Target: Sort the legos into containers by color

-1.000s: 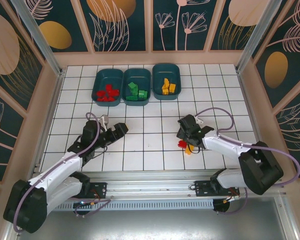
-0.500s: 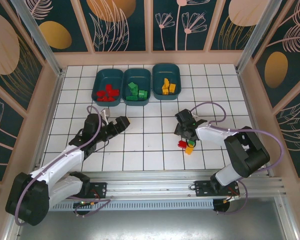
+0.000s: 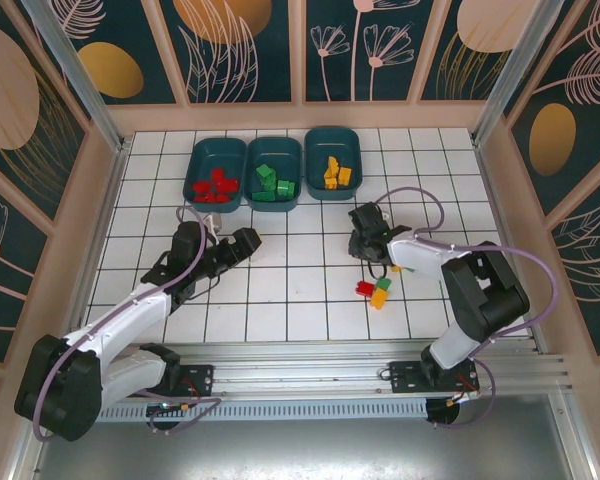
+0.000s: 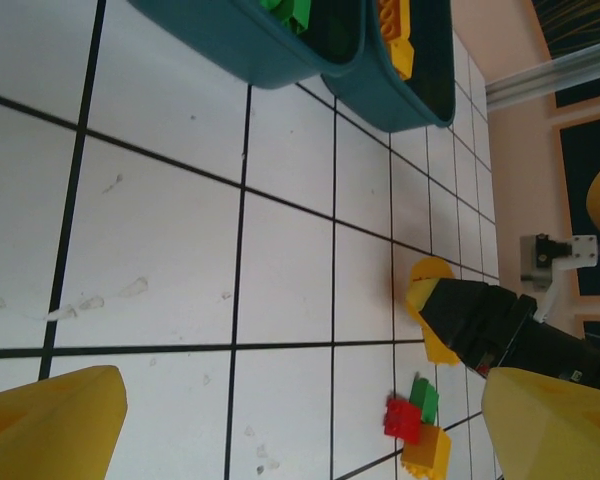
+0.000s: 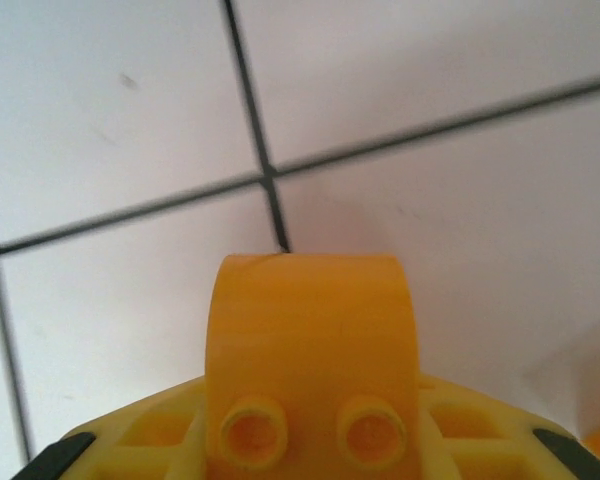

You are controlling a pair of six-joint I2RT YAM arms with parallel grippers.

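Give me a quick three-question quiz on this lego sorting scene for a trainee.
1. True or false: the left claw is gripping a lego.
2. Which colour is in the middle container? A red, B green, C yellow.
3. Fill in: ___ loose legos lie together on the table.
Key: 1 false; 2 B; 3 three.

Containers cropped by top edge
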